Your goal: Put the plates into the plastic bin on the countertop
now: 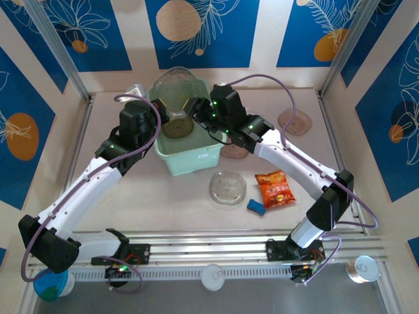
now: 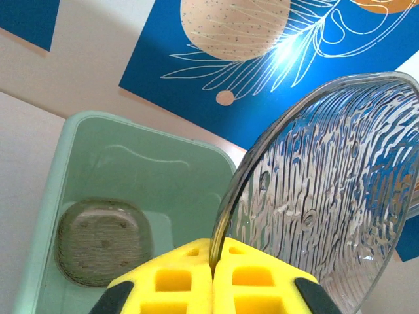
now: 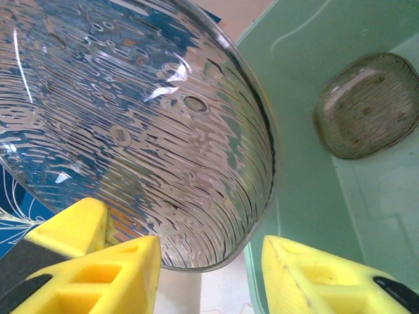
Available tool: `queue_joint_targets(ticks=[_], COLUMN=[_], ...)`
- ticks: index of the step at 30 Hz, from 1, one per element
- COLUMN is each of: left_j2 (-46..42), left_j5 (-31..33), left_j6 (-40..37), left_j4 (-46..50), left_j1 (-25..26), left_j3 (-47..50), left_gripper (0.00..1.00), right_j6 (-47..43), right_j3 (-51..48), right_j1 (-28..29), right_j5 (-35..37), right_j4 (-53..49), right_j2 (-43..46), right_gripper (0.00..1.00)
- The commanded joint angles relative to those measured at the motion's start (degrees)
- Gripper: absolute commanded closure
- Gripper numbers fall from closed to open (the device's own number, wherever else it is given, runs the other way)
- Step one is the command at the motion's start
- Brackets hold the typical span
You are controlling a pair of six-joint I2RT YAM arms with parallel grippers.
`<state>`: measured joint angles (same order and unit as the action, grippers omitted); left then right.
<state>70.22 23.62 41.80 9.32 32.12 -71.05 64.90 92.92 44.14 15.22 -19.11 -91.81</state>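
Two grippers are meeting over the plastic bin [image 1: 188,160], which is sitting toward the far middle of the countertop [image 1: 150,196]. We are seeing the left gripper [image 1: 165,116] holding a clear ribbed plate [image 1: 173,84] on edge above the bin's far end. In the left wrist view, its yellow fingers [image 2: 177,284] are pressing together on the plate's rim, and the plate is rising up and to the right of them. The right gripper [image 3: 206,254] is reaching in from the other side. Its jaws are standing apart, the plate's lower rim is lying in the gap close to one finger, and the other finger is standing clear of it. Below the held plate, a smoky-brown plate [image 2: 105,243] is lying flat on the bin's floor. We are also seeing three more plates out on the countertop. A clear plate [image 1: 228,188] is lying just in front of the bin. A brownish plate [image 1: 230,154] is showing partly under the right arm beside the bin. Another brown plate [image 1: 294,122] is resting well to the right, near the wall. An orange-red snack packet [image 1: 275,188] is lying right of the clear plate, with a small blue object [image 1: 256,207] just beside its near corner.
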Motion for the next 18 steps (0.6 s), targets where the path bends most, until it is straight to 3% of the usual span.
queue_joint_targets(ticks=[1, 8, 18], left_j2=[-1.6, -1.5, -0.9], left_j5=[1.3, 2.0, 2.3], left_j6=[1.5, 2.9, 3.7], left_j4=[-2.3, -2.7, -2.3], left_j1=[0.8, 2.3, 2.9], left_j3=[0.3, 0.6, 0.1], left_gripper=[1.0, 1.0, 1.0], right_j6=[1.4, 2.2, 3.2], right_j3=[-1.7, -2.1, -2.7], right_j1=[0.1, -0.4, -0.5], right_j5=[2.9, 3.2, 3.9], right_j4=[0.0, 3.1, 4.1], right_j2=[1.7, 0.1, -0.4], right_gripper=[0.54, 0.59, 0.75])
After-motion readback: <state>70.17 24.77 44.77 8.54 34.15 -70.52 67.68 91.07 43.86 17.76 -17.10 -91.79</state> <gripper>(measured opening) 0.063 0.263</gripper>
